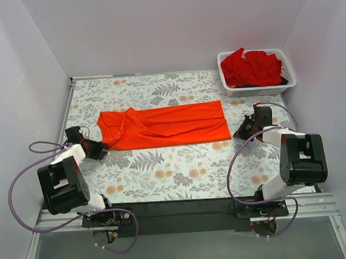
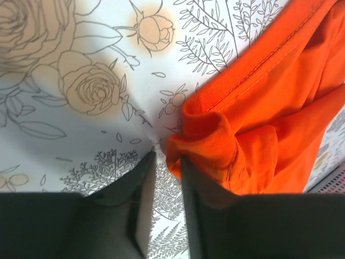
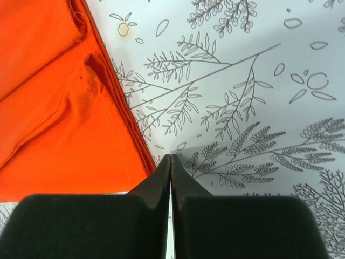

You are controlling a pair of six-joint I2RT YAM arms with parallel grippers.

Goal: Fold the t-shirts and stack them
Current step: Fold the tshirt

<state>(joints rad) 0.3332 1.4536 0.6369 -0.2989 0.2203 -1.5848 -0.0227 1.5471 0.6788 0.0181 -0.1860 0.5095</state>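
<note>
Your left claw [image 2: 167,157] stands a crack apart, and the tip of the bunched corner of the orange t-shirt [image 2: 269,97] reaches into the gap. Your right claw [image 3: 171,156] is clenched on nothing, its tips just beside the hem at lower left of its view. Lift now and you'd likely come away empty, or snag one layer and drag the shirt, spread mid-table, askew. The deeper red t-shirts [image 1: 251,67] heaped in the white basket [image 1: 258,91], upper right, can't be counted.
</note>
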